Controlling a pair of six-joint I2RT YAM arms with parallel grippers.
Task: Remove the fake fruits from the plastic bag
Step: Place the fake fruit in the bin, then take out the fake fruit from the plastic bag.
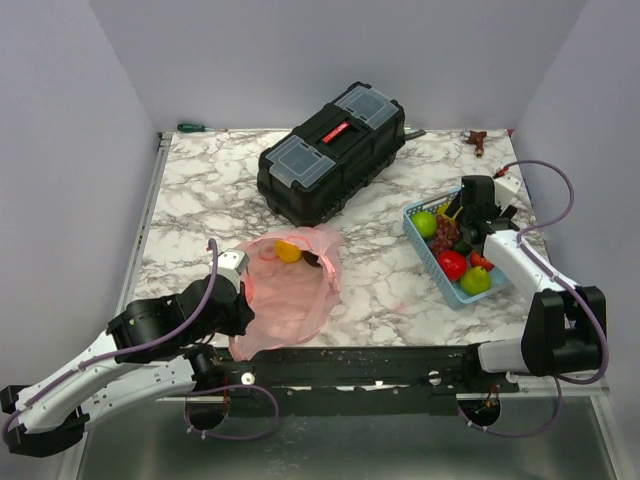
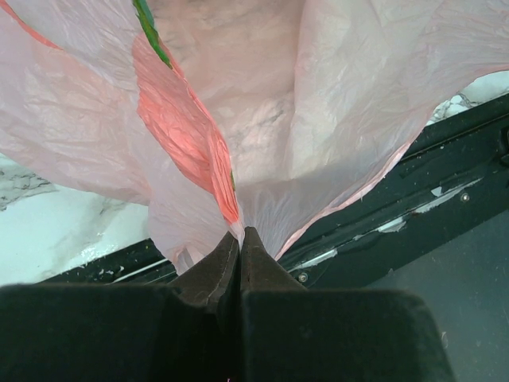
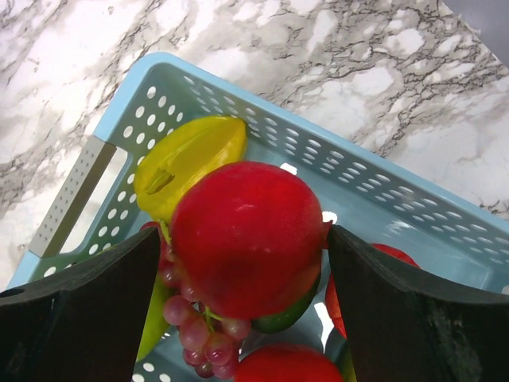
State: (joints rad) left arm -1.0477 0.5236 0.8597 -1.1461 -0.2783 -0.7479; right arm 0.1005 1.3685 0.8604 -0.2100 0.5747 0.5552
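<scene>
Right up against the lens in the left wrist view, the left fingers (image 2: 211,274) are clenched tight on a fold of the plastic bag (image 2: 350,119), pinching it by the near edge of the tabletop (image 1: 210,190). From overhead, the biggest thing on there is the black toolbox (image 1: 332,150), sitting diagonally at upper centre. Below it, lower left of centre, the pink bag lies spread out with an orange-yellow fruit (image 1: 288,251) and something dark I can't make out at its upper end. Over on the right sits the blue basket (image 1: 422,248), holding a green apple (image 1: 424,223), grapes (image 1: 445,233), a red fruit (image 1: 452,264) and a second green fruit (image 1: 476,280). The right fingers (image 3: 87,310) hang over that basket, open either side of a red apple (image 3: 238,215), with a yellow fruit (image 3: 187,155) just behind it.
</scene>
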